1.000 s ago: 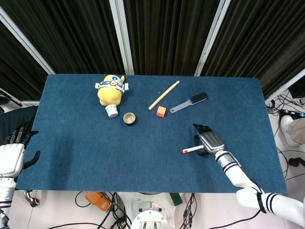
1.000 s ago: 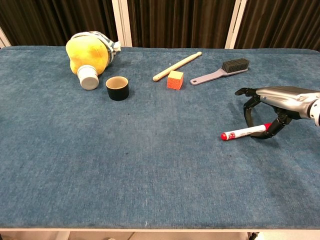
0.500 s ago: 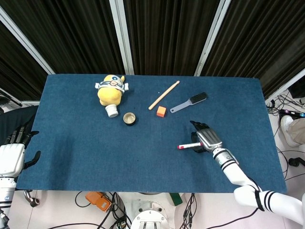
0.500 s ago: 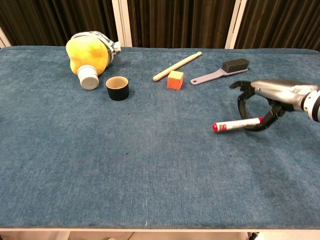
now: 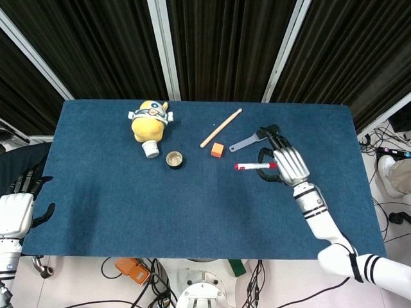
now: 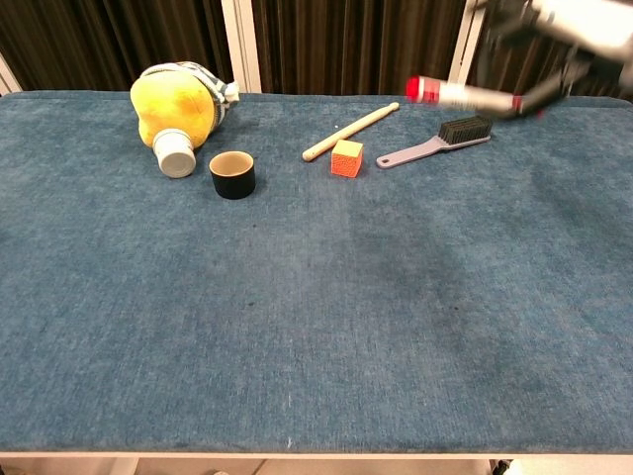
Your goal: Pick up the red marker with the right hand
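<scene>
Change: since a second ago the right hand has lifted the red-capped white marker off the blue cloth-covered table; in the chest view the marker now shows high in the frame, blurred, in front of the dark curtain.
Right hand: fingers curled around the marker's tail end, gripping it; the marker lies roughly level, its red cap pointing toward the robot's left. In the chest view only a blurred part of the hand shows at the top right corner.
Marker place: held in the air above the table's far right part, near the grey long-handled brush and the small orange cube.
Left hand: the left hand hangs off the table's near left edge, holding nothing, its fingers spread apart; seen only in the head view.
Far left of table: a yellow plush toy lies on its side, with a short black cup just beside it, upright.
Far middle: a pale wooden stick lies at a slant, the orange cube near its lower end, not touching.
Brush: lies flat, bristle end toward the far right.
</scene>
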